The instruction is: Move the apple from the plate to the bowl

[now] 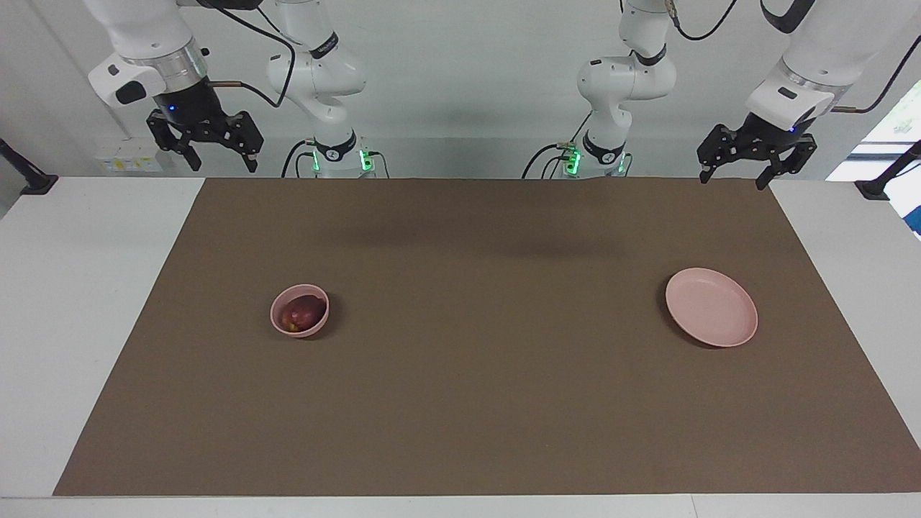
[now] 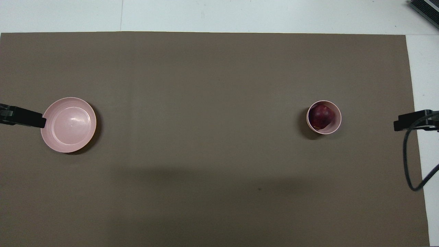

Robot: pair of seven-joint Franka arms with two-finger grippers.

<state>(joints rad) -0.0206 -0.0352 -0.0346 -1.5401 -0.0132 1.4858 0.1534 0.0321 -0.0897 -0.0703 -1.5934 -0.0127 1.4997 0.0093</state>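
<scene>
I see the apple [image 1: 302, 314] sitting in the bowl [image 1: 279, 321] toward the right arm's end of the mat [image 1: 475, 403]. The plate [image 1: 711, 307] lies bare toward the left arm's end, well apart from the bowl. The left gripper [image 1: 734, 175] and right gripper [image 1: 221, 160] both hang raised over the mat's left and right ends, fingers spread, holding nothing.

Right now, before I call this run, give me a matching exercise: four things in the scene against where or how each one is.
Things:
1. apple
2. plate
3. left gripper
4. bowl

States:
A. bare, toward the left arm's end
B. raised, fingers open, holding nothing
C. lying inside the bowl
D. on the brown mat, toward the right arm's end

Pairs: 1-C, 2-A, 3-B, 4-D
</scene>
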